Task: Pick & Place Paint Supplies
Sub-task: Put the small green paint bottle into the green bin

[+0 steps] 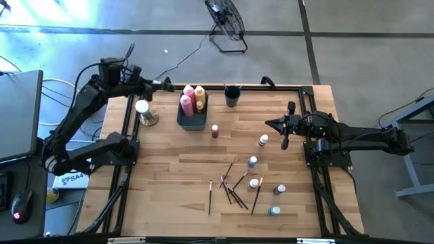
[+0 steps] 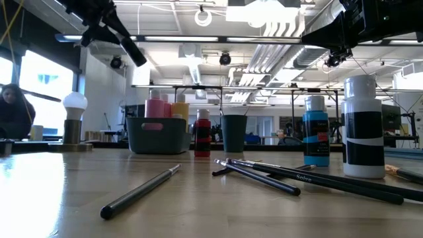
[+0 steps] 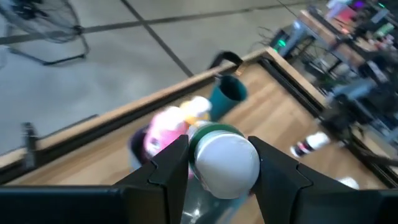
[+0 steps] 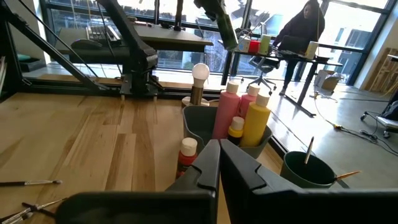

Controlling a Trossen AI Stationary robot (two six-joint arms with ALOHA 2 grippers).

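My left gripper (image 1: 168, 85) hangs above the table's far left part, just left of the dark grey bin (image 1: 192, 116), and is shut on a small white-capped green paint bottle (image 3: 224, 163). Pink and yellow squeeze bottles (image 1: 192, 98) stand in the bin. My right gripper (image 1: 271, 123) is shut on nothing and hovers over the table's right half, pointing left. A small red bottle (image 1: 215, 131) stands in front of the bin. Several small bottles (image 1: 253, 161) and dark-handled brushes (image 1: 234, 187) are on the near right part. My left gripper pinches the small bottle between its two fingers (image 3: 171, 165), one on each side of its white rounded end (image 3: 214, 177). The bottle is lifted clear, left of the pink and yellow bottles in the bin. Its lower part is hidden behind the gripper body.
A dark green cup (image 1: 232, 96) with brushes in it stands right of the bin. A white knob on a round tan base (image 1: 144, 112) stands left of the bin. A black frame rims the table. A person stands in the room beyond (image 4: 305, 28).
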